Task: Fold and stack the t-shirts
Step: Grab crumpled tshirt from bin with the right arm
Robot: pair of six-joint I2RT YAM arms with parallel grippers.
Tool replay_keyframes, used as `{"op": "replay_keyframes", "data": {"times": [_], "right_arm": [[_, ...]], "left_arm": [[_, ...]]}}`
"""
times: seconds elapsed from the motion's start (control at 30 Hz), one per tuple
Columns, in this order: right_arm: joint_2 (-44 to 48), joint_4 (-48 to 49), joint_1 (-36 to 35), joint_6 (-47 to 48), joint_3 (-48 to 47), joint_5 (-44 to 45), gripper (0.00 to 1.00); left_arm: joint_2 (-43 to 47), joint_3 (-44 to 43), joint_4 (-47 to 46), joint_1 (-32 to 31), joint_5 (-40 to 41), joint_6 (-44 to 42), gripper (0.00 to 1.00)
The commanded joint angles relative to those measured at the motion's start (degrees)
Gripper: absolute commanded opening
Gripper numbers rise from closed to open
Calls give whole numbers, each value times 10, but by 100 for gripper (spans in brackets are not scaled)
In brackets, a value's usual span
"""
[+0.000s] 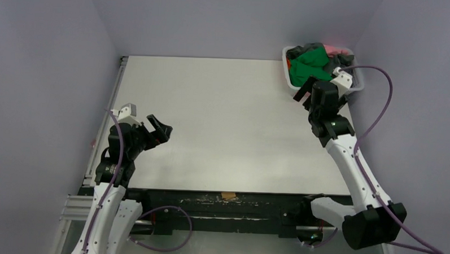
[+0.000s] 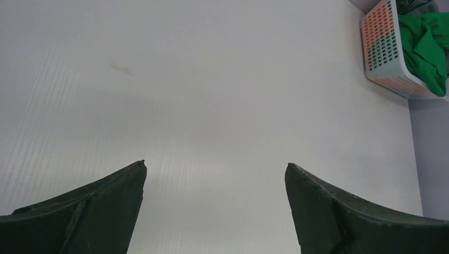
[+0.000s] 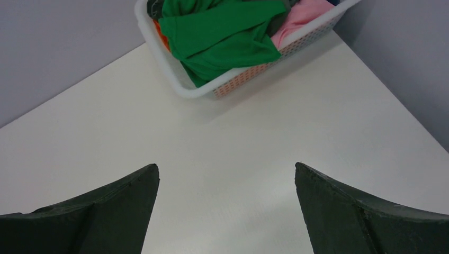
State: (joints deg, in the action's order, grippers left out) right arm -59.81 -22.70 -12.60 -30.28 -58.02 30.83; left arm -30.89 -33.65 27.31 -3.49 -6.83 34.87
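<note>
1. My left gripper (image 1: 157, 129) hovers above the desk (image 1: 229, 116), well apart from the basket (image 1: 285, 60), far to its left and on its near side. Its jaws are spread as wide as they go, and there is nothing between them.
2. Through my left wrist camera I see only bare white desk between my two dark fingers (image 2: 106, 211). The basket is small in the upper right corner of that view.
3. My right gripper (image 1: 304, 91) hangs near the basket, just off its near left side and pointed toward it. Its jaws are also spread wide and hold nothing. It touches neither the basket nor the cloth inside.
4. The basket is white and slatted, and it holds all the t-shirts in a crumpled heap.
5. The green t-shirt (image 3: 222, 32) lies on top of the heap inside the basket and reaches down to the near rim.
6. The orange t-shirt (image 3: 161, 26) peeks out under the green one at the basket's left wall.
7. The dark grey t-shirt (image 1: 304, 49) sits toward the basket's far side.
8. The pink t-shirt (image 3: 304, 13) lies along the basket's far side, right of the middle.
</note>
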Motion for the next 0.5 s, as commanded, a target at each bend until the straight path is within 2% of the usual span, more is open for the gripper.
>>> {"op": "replay_keyframes", "data": {"times": [0.0, 0.3, 0.47], "right_arm": [[-105, 47, 13, 49, -106, 32, 99], [-376, 57, 90, 78, -321, -11, 93], [-538, 47, 102, 110, -460, -27, 88]], "left_arm": [[-20, -33, -25, 1, 13, -12, 100], [-33, -24, -33, 1, 43, -3, 100], [-45, -19, -43, 1, 44, -1, 100]]}}
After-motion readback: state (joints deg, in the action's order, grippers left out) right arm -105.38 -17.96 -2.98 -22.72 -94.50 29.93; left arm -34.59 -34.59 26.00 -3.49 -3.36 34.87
